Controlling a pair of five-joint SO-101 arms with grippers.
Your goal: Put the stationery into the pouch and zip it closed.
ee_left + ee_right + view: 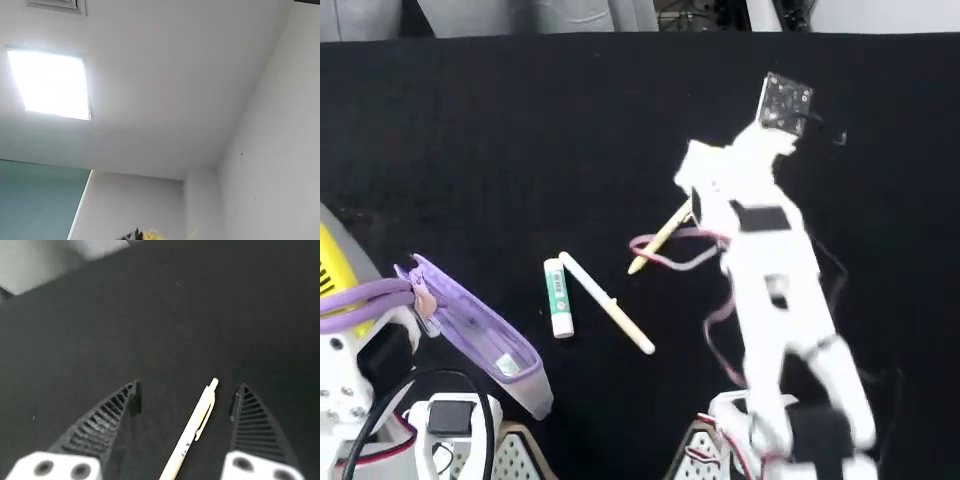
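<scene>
One pouch (pixel 470 325), one glue stick (pixel 558 297) — two pens (pixel 610 305) (pixel 658 238) (apart).

Pen (pixel 187 437) tail cut off @ edge; rt arm (pixel 790 330) partly blurred.

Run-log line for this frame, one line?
right tool open, fingers either side of yellow pen | white pen, green-labelled stick on table | pouch open

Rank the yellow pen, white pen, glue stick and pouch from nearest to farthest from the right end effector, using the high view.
1. Yellow pen, between the open jaws of the right end effector.
2. White pen, mid-table, to its left.
3. Glue stick, just beyond the white pen.
4. Pouch, far left edge.
</scene>
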